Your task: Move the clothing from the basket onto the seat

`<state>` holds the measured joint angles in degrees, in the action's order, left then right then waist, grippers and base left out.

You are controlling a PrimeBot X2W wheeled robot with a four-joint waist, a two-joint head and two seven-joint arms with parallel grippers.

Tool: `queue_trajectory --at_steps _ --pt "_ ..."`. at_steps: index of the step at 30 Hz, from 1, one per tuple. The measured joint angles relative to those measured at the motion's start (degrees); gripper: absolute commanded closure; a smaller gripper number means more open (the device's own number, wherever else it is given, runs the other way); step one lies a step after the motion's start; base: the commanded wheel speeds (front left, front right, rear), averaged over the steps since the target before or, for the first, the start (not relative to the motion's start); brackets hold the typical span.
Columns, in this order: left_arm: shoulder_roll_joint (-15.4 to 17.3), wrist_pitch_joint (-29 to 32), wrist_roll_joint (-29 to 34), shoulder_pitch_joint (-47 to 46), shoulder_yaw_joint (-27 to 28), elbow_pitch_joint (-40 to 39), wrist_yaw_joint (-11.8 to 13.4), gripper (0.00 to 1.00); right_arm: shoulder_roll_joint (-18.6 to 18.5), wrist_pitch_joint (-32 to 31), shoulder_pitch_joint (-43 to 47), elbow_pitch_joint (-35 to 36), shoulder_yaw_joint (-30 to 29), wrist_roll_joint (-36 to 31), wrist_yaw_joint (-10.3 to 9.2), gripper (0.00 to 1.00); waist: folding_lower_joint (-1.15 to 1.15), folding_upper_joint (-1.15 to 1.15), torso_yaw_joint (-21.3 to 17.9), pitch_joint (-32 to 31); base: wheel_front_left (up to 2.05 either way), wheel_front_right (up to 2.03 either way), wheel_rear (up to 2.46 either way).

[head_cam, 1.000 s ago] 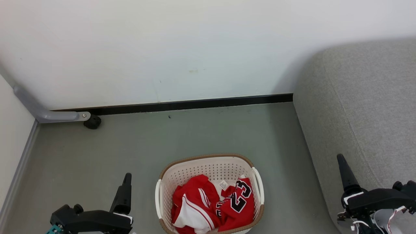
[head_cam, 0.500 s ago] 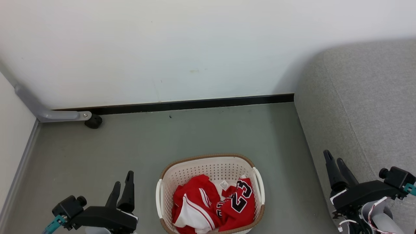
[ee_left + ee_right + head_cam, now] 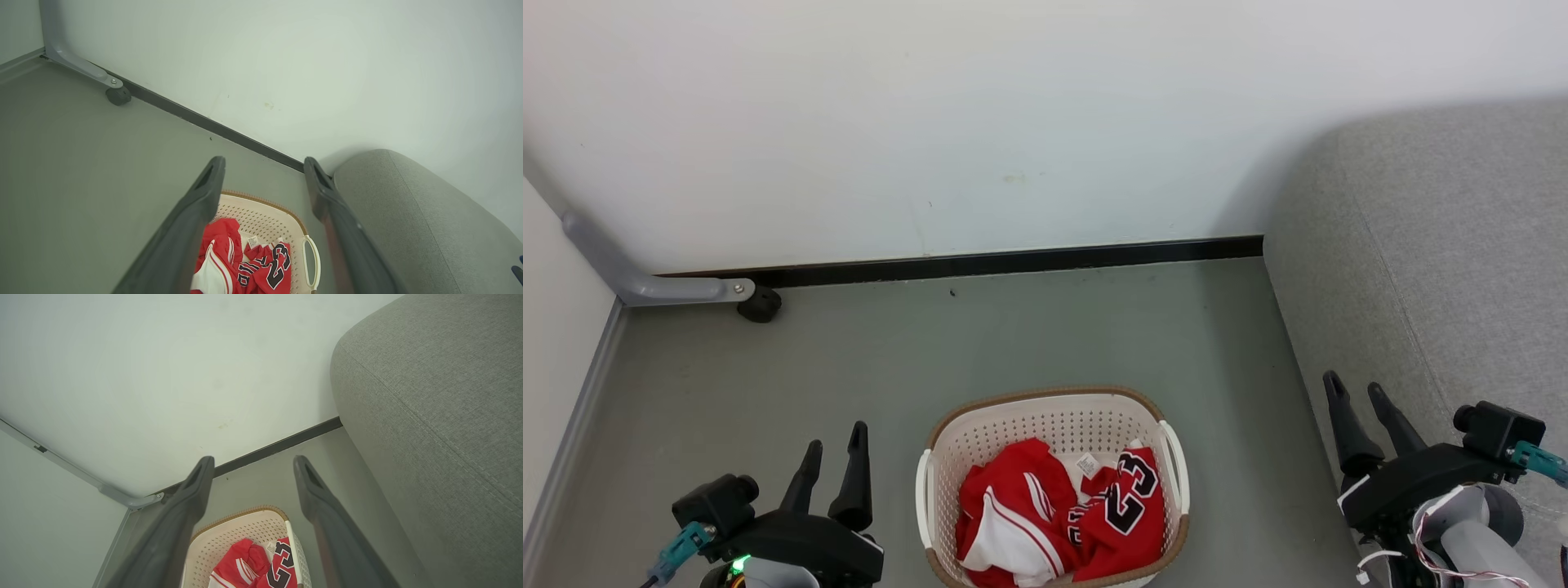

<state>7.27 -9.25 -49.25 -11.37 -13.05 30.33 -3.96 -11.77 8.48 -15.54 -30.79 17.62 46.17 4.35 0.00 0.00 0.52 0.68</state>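
Symmetrically, left pincer [image 3: 836,436] and right pincer [image 3: 1352,382] flank the basket [image 3: 1045,395], fingers upward, spread wide, holding nothing.

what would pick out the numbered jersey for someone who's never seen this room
Start at the big grey sofa on the right; on the floor left of it stands a cream basket with a brown rim. In its right half lies the red jersey, marked with a black-and-white 23; the red cloth beside it has white stripes, no number.
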Motion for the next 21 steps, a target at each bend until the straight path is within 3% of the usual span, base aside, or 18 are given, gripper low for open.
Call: queue_trajectory --at_steps 21 --pt "0.01 -3.87 18.8 -1.03 -0.19 0.77 1.48 0.0 -2.3 4.54 -4.27 -4.52 6.57 -14.06 -1.33 0.0 0.0 0.0 -0.31 -0.25 0.0 0.0 0.0"
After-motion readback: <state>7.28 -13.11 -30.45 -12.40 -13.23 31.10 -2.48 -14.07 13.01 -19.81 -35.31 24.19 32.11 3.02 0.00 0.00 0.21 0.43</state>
